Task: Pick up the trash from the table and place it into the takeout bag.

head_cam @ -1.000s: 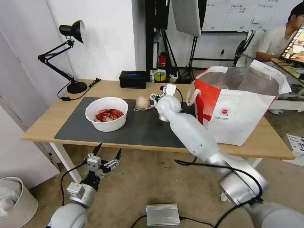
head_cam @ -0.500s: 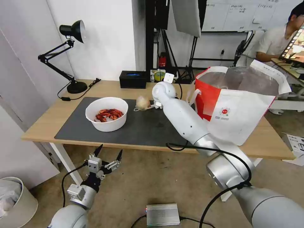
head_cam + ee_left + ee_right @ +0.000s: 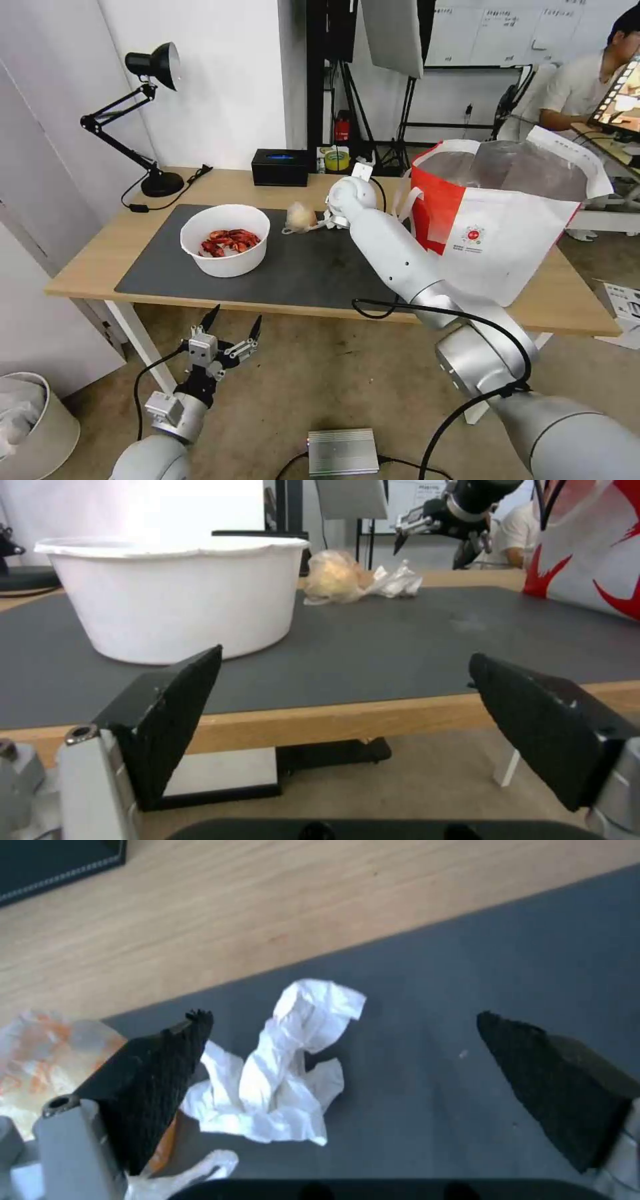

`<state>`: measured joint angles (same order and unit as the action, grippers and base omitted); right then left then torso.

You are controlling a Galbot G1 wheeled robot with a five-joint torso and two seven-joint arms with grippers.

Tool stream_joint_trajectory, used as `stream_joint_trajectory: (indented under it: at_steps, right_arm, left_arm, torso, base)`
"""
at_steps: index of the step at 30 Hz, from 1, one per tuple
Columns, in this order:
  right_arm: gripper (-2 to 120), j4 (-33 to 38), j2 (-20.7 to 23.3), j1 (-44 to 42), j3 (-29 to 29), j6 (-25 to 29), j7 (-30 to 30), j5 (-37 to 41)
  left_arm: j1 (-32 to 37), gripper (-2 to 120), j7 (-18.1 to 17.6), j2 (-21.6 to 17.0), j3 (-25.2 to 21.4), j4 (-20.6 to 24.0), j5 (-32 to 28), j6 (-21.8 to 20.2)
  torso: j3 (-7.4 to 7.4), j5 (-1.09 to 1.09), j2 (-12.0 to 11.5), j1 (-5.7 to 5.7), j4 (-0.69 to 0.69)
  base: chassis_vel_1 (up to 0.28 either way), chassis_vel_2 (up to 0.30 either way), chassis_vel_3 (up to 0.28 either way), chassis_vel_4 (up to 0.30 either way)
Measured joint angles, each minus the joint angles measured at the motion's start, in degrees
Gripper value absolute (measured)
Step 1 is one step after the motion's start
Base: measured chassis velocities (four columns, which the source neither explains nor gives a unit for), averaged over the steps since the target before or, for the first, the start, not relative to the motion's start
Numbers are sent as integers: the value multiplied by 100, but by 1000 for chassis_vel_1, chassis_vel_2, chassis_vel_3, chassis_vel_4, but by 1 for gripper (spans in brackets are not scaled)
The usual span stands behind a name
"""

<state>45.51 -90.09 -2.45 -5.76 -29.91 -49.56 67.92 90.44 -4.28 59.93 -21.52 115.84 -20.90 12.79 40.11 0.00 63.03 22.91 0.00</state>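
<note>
Right pincer (image 3: 340, 1060), spread wide, hovers at frame centre over the crumpled tissue (image 3: 283, 1085), apparently lined up to grasp it.

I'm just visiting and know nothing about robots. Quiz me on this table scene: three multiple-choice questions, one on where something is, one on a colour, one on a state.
1. Where does the crumpled white tissue lie?
A. on the dark grey mat
B. inside the takeout bag
C. in the white bowl

2. What colour are the shells in the bowl?
A. green
B. red
C. blue

3. How do the right gripper fingers stand?
A. shut on the tissue
B. shut on the beige wrapped ball
C. open, one on each side of the tissue

Answers:
1 A, the right wrist view shows it on the mat beside the ball.
2 B, the head view shows red shells.
3 C, both dark fingers are spread apart, nothing between them gripped.
</note>
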Motion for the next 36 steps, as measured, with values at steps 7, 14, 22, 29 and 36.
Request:
stream_joint_trajectory:
  at_steps: [7,14,22,29,36]
  right_arm:
    - [100,-119,1,64,39,-89,134,249]
    - [100,-410,0,97,151,-91,499,219]
    - [100,-583,-4,95,196,-95,785,33]
    - [100,-683,-2,113,193,-163,1136,-123]
    - [100,-792,-2,179,75,-273,1368,-279]
  left_arm:
    - [15,100,1,2,-17,17,9,11]
    - [-6,100,5,-3,11,-4,2,31]
    - [-65,100,7,-40,47,-23,-24,42]
    - [5,100,11,-19,31,-5,-21,87]
    - [22,100,13,-34,-9,22,-22,119]
  torso:
    - [0,0,0,0,0]
    - [0,0,0,0,0]
    - [0,0,0,0,-1]
    - [0,0,0,0,0]
    - [0,-1,0,0,0]
  base:
    - [0,0,0,0]
    - [0,0,0,0]
    - [0,0,0,0]
    - [0,0,0,0]
    - [0,0,0,0]
